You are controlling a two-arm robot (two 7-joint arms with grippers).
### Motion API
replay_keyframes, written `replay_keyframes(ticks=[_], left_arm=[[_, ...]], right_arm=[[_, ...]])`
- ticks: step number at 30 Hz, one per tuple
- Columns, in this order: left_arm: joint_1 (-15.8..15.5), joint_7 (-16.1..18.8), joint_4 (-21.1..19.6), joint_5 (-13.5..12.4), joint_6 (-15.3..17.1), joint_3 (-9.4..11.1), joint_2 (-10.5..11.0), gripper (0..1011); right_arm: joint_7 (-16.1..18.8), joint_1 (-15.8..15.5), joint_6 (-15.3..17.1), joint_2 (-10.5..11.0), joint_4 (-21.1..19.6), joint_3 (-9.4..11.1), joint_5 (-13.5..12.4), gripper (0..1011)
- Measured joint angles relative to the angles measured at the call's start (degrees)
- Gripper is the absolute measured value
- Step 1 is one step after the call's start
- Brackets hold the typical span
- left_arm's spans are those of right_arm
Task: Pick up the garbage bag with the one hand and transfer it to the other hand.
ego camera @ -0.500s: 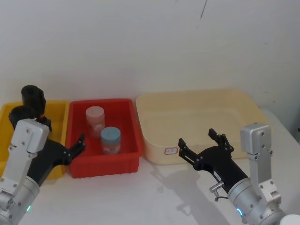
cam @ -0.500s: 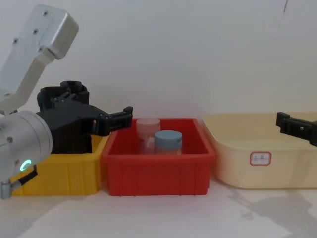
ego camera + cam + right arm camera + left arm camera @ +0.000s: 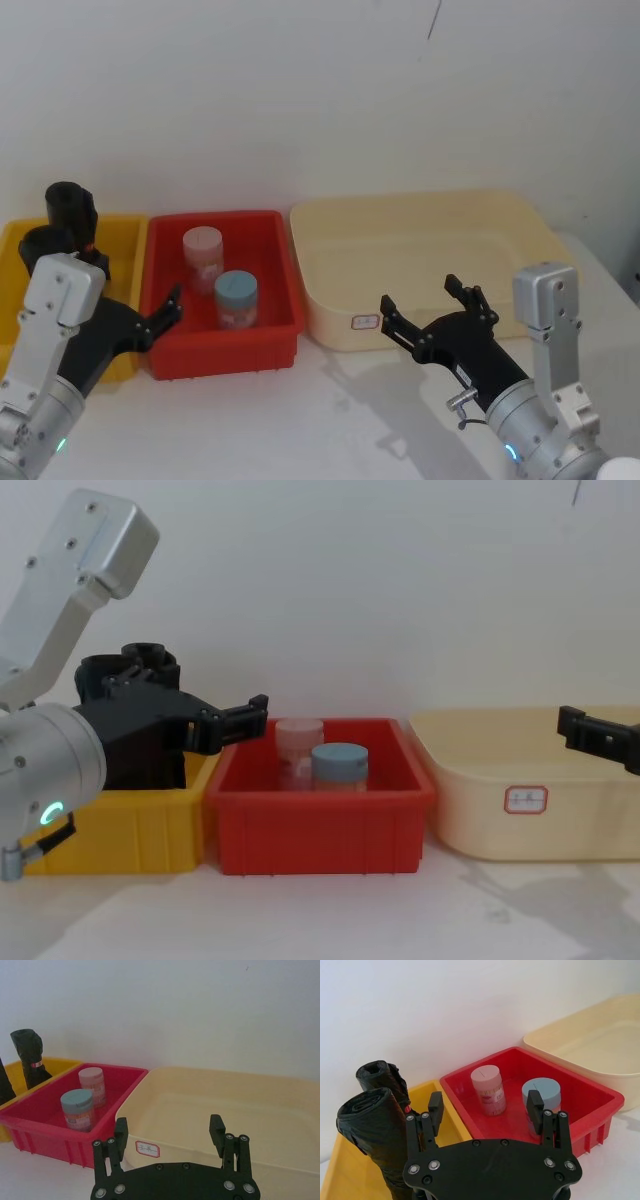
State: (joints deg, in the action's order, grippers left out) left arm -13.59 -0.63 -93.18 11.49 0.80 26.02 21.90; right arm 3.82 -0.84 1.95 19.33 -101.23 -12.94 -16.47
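Left pincer spread wide, holding nothing

My left pincer (image 3: 485, 1106) hovers by the yellow bin (image 3: 130, 830), where the garbage bag (image 3: 372, 1132) stands upright close beside my finger, next to a second black roll (image 3: 380, 1077). My right gripper (image 3: 168, 1130) hangs open and empty before the cream tub (image 3: 280, 1110).

Lost the garbage bag (image 3: 367, 1130) partly behind the left gripper (image 3: 485, 1105); found the right gripper (image 3: 600, 736) cut at the edge; could not read the bin label (image 3: 366, 321).
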Motion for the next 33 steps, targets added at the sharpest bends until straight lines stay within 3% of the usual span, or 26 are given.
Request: replay_keyframes(ticks=[33], left_arm=[[0.0,0.0,0.0,0.0,0.0,0.0,0.0,1000]], right_arm=[[0.0,0.0,0.0,0.0,0.0,0.0,0.0,1002]])
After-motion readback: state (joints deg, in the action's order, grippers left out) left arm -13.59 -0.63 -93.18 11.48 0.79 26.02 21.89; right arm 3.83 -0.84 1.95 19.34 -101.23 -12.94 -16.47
